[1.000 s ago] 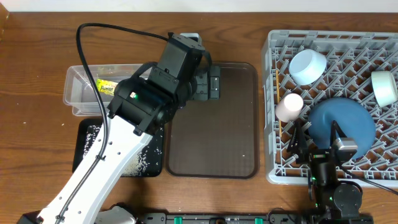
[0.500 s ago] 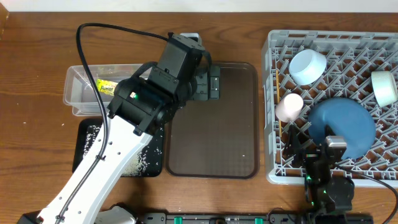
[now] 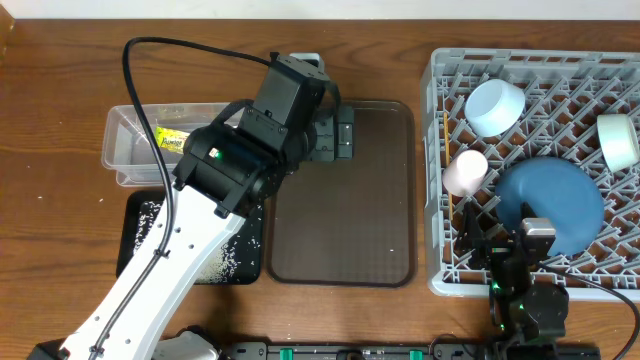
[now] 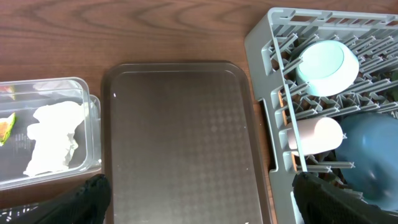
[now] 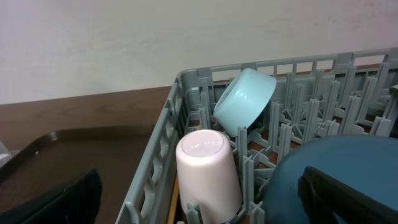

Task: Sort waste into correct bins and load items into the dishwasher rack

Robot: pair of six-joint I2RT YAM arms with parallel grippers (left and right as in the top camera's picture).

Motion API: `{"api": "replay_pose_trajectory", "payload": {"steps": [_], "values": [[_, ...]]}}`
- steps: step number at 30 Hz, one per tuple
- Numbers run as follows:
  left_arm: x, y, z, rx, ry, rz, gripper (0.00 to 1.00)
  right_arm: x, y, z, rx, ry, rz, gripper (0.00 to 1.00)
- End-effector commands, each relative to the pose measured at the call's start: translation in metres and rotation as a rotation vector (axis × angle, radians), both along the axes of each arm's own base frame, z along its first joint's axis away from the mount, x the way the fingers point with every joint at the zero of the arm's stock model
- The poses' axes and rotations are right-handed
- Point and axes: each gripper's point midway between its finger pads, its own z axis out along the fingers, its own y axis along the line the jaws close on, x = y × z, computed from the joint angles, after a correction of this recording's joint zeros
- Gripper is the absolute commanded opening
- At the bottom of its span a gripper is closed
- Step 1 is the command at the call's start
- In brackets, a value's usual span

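Note:
The grey dishwasher rack [image 3: 438, 282] holds a dark blue plate [image 3: 556, 198], a pale blue-white bowl [image 3: 495, 105], a mint-green bowl [image 3: 618, 140], a pink cup [image 3: 465, 172] and wooden chopsticks [image 3: 445, 128] along its left wall. The clear tub [image 3: 122, 160] holds the snack wrapper [image 3: 172, 138] and the white tissue [image 4: 53, 137]. The black tray [image 3: 138, 232] holds rice grains [image 3: 218, 262]. My left gripper [image 3: 340, 135] is open and empty above the brown serving tray. My right gripper [image 5: 205, 208] is open and empty at the rack's near left, with the cup [image 5: 208, 171] between its fingers' line of sight.
The brown serving tray [image 3: 345, 210] lies bare between the bins and the rack. My left arm crosses over the tub and the black tray. A black cable loops above the tub. The wooden table's back edge meets a white wall.
My right arm has shifted slightly left and toward the near edge of the rack. The left arm and all objects have stayed put.

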Motion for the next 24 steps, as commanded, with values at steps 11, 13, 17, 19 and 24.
{"api": "replay_pose_trajectory", "payload": {"steps": [11,13,17,19,24], "values": [[0.0009,0.0014,0.0002,0.01,-0.004,-0.002,0.96,-0.0004,0.0007,-0.0001,-0.016,-0.003,0.001,0.99],[0.0009,0.0014,0.0002,0.01,-0.004,-0.002,0.96,-0.0004,0.0008,0.0,-0.016,-0.003,0.002,0.99],[0.0009,0.0014,0.0002,0.01,-0.004,-0.002,0.96,-0.0004,0.0007,-0.0001,-0.016,-0.003,0.001,0.99],[0.0009,0.0013,0.0002,0.01,-0.004,-0.002,0.96,-0.0004,0.0007,-0.0001,-0.016,-0.003,0.001,0.99],[-0.0012,0.0024,0.0046,0.004,-0.014,-0.003,0.96,-0.0004,0.0008,0.0,-0.016,-0.003,0.002,0.99]]}}
